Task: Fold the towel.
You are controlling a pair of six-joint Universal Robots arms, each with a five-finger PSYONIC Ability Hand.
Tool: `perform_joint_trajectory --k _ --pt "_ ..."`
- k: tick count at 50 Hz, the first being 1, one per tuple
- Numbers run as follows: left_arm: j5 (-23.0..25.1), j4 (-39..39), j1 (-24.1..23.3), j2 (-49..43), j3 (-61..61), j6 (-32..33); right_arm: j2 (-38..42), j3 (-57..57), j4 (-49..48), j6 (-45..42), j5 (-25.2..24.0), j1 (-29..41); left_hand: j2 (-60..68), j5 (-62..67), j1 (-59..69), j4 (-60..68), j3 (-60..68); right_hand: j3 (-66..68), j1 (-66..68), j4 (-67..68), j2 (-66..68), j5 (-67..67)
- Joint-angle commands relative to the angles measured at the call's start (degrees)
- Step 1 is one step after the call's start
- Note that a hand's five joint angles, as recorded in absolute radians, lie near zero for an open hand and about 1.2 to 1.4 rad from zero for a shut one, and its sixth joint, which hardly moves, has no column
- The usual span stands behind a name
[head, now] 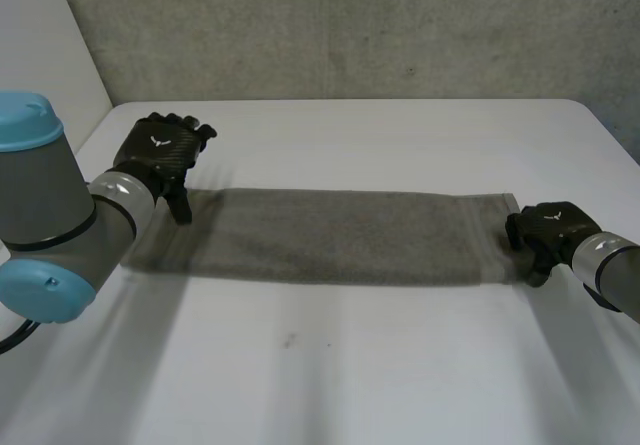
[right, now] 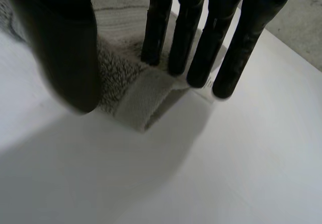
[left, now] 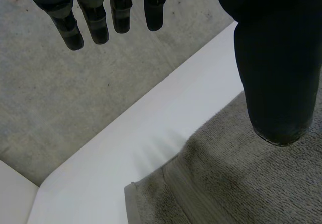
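Fig. The grey towel (head: 330, 235) lies opened out as one long flat strip on the white desk (head: 400, 365), running from my left hand (head: 160, 155) to my right hand (head: 545, 230).

Right end: my right hand grasps the towel's short edge. In the right wrist view its straight fingers (right: 156, 27) come down on the far side of the hem and the thumb stands on the near side. Between them the hem is pinched and curls up off the desk.

Left end: my left hand is released. In the left wrist view its fingers (left: 95, 17) hang straight and apart, clear of the cloth, out over bare desk beyond the towel's long edge. Its thumb (left: 276, 58) points down over the towel just inside a corner. I cannot tell whether the thumb tip touches the pile.

Surround: a grey concrete wall (head: 350, 25) rises beyond the desk's far edge, past the fingertips of my left hand.
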Motion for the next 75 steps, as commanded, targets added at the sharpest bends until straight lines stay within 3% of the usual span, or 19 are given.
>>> perform_joint_trajectory --k 1,9,16,25,28,31,33,34,39,40,45,53,60,62,63,64,65,70,75 --pt "-0.03 0.02 -0.08 -0.20 -0.90 0.10 1.87 -1.81 -0.33 -0.79 0.52 -1.63 0.50 -1.85 0.13 0.48 0.38 31.53 31.57 31.57 31.07 31.16" --pt "-0.03 0.10 -0.08 -0.20 -1.60 0.01 1.69 -3.22 -0.34 -4.66 1.41 -6.65 0.50 -1.85 0.13 0.48 0.38 31.61 31.65 31.65 31.16 31.24" --pt "-0.21 0.02 0.45 0.93 -1.69 -3.14 0.47 -6.02 0.10 -18.26 5.53 -17.62 0.50 -1.85 0.13 0.48 0.38 31.61 31.65 31.65 31.16 31.24" --pt "0.14 -0.07 1.94 4.54 -2.22 -8.42 -2.09 -11.74 0.46 -20.40 7.12 -18.51 0.50 -1.85 0.13 0.48 0.38 31.61 31.65 31.65 31.16 31.24" --pt "0.06 -0.07 1.94 5.60 -2.39 -8.60 -4.90 -12.71 0.46 -18.81 7.03 -16.05 0.50 -1.85 0.13 0.48 0.38 31.61 31.65 31.65 31.16 31.24" --pt "0.06 -0.16 1.94 6.48 -2.57 -8.69 -6.04 -14.99 0.37 -16.79 6.94 -9.55 0.50 -1.85 0.13 0.48 0.38 31.61 31.65 31.65 31.16 31.24" --pt "0.06 -0.25 1.86 6.83 -3.01 -8.69 -5.78 -17.62 0.46 -15.04 7.03 -1.24 0.50 -1.85 0.13 0.48 0.38 31.61 31.65 31.65 31.16 31.24" --pt "0.06 -0.25 1.86 6.83 -3.01 -8.69 -5.78 -17.63 0.46 -15.04 7.03 -1.20 0.50 -1.85 0.13 0.48 0.38 31.61 31.65 31.65 31.16 31.24" --pt "0.06 -0.07 1.42 7.35 -3.98 -8.60 -1.57 -22.36 0.54 -14.51 7.03 16.07 0.50 -1.85 0.13 0.48 0.38 31.61 31.65 31.65 31.16 31.24" --pt "0.06 -0.07 1.42 7.35 -3.98 -8.60 -1.56 -22.38 0.54 -14.51 7.03 16.12 0.50 -1.85 0.13 0.48 0.38 31.61 31.65 31.65 31.16 31.24" --pt "0.06 0.02 1.24 7.35 -4.50 -8.60 6.50 -28.08 3.70 -14.60 6.68 31.55 0.50 -1.85 0.13 0.48 0.38 31.61 31.65 31.65 31.16 31.24" --pt "0.06 0.02 1.15 7.18 -4.68 -8.60 14.34 -31.34 6.26 -14.33 5.98 41.42 0.50 -1.85 0.13 0.48 0.38 31.61 31.65 31.65 31.16 31.24" --pt "0.06 0.45 1.15 6.92 -5.03 -8.60 14.27 -29.15 6.34 -12.67 4.40 43.28 0.50 -1.85 0.13 0.48 0.38 31.61 31.65 31.65 31.16 31.24" --pt "0.06 0.72 1.15 6.74 -5.03 -8.60 13.82 -28.35 6.34 -11.78 3.78 43.19 0.50 -1.85 0.13 0.48 0.38 24.44 24.48 24.48 23.98 24.07" --pt "0.06 0.89 1.15 6.74 -5.03 -8.60 13.30 -27.66 6.52 -10.91 3.69 43.10 0.50 -1.85 0.13 0.48 0.38 -16.86 -16.82 -16.82 -17.32 -17.23" --pt "0.06 0.90 1.15 6.74 -5.03 -8.60 13.30 -27.65 6.52 -10.90 3.69 43.10 0.50 -1.85 0.13 0.48 0.38 -17.27 -17.23 -17.24 -17.73 -17.64" --pt "0.06 0.90 1.15 6.57 -5.03 -8.51 12.42 -26.87 6.69 -10.38 3.78 42.75 0.50 -1.85 0.13 0.48 0.38 -38.39 -38.35 -38.35 -38.84 -38.76" --pt "0.06 1.25 0.98 6.39 -5.03 -8.60 7.23 -22.82 7.05 -6.60 3.60 40.99 0.50 -1.85 0.13 0.48 0.38 -38.39 -38.35 -38.35 -38.84 -38.76" --pt "0.06 1.25 0.89 6.48 -5.03 -8.51 1.08 -16.75 5.47 3.25 3.52 33.70 0.50 -1.85 0.13 0.48 0.38 -38.39 -38.35 -38.35 -38.84 -38.76"
